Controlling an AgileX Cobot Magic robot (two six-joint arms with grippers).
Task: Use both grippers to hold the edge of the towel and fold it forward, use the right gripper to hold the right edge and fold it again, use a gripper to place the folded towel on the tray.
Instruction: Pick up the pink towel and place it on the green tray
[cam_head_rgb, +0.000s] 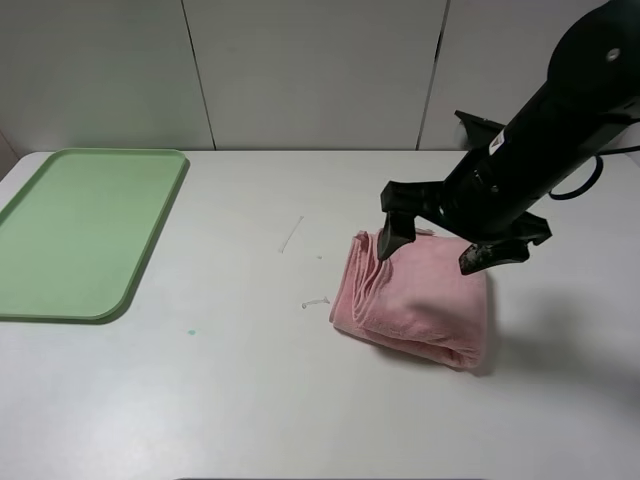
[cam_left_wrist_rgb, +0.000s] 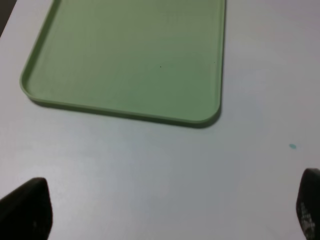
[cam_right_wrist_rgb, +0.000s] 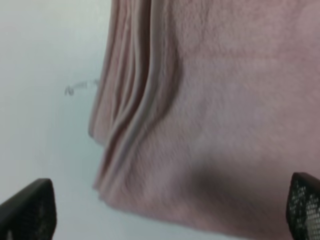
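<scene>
The pink towel (cam_head_rgb: 420, 300) lies folded into a thick pad on the white table, right of centre, with its layered edges facing left. My right gripper (cam_head_rgb: 430, 255) hovers over the towel's far part, jaws spread wide and holding nothing. In the right wrist view the towel (cam_right_wrist_rgb: 210, 125) fills the space between the two black fingertips (cam_right_wrist_rgb: 30, 210). The light green tray (cam_head_rgb: 80, 230) sits at the far left with nothing on it. The left arm is out of the high view. Its wrist view shows the left gripper (cam_left_wrist_rgb: 165, 215) open above bare table, close to the tray (cam_left_wrist_rgb: 130, 60).
A teal speck (cam_head_rgb: 190, 332) and faint pencil-like marks (cam_head_rgb: 290, 235) lie on the tabletop between tray and towel. White wall panels stand behind the table. The right arm's black body (cam_head_rgb: 540, 130) slants in from the upper right.
</scene>
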